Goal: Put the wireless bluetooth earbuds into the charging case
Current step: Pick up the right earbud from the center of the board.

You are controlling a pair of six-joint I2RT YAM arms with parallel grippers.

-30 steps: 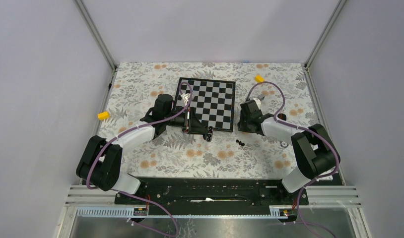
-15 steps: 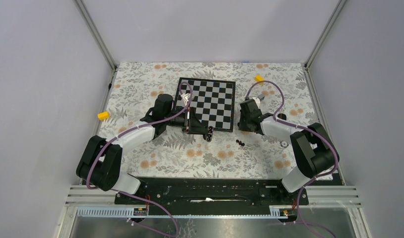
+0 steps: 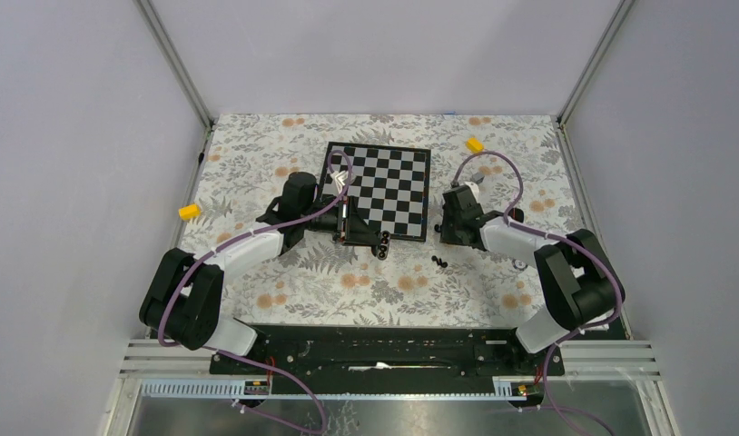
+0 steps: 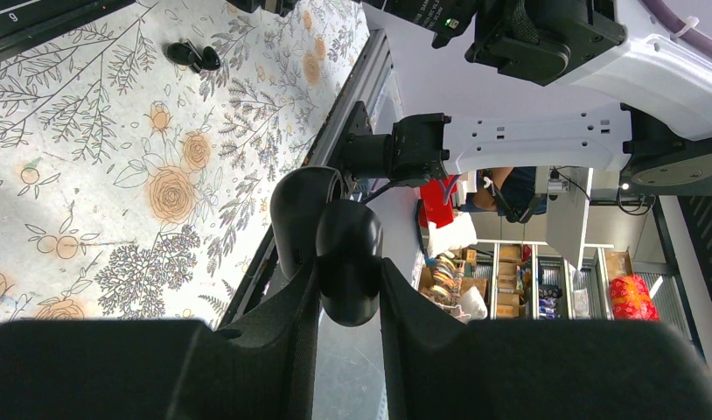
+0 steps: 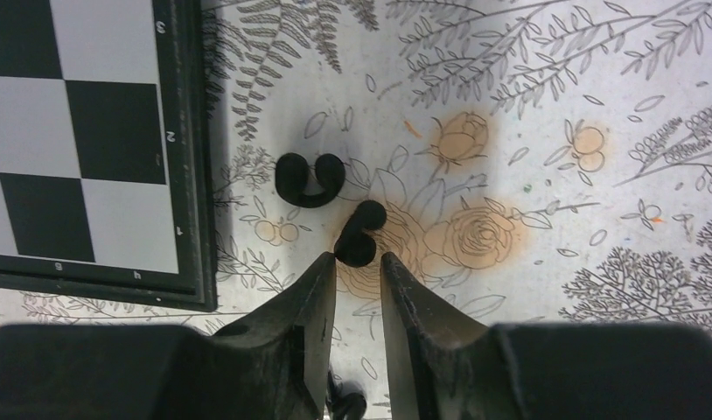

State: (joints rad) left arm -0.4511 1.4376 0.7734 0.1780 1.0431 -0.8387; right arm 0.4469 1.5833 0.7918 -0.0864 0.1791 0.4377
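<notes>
your right gripper has its fingers only a sliver apart with nothing between them. one of the wireless bluetooth earbuds lies right off the tips, its tail just touching one tip in the wrist view, so no pick yet. a second bud sits just past it. both are on the table, right of its middle, tucked beside the chessboard close to the board's near-right corner. two more buds lie a bit closer to the table's near edge. your left gripper is clamped tight on the charging case, held tipped over around the middle of the table by the board's near edge. can't tell from here whether it's resting on anything or whether the opening faces a useful way. compared with a second ago, the right wrist has slid a touch toward the table's right edge, while the left arm, the case and the loose buds haven't budged. i'd read that as you lining up on that nearest bud. the whole insert is still ahead, and you'll probably want wider fingers before you drop on it.
</notes>
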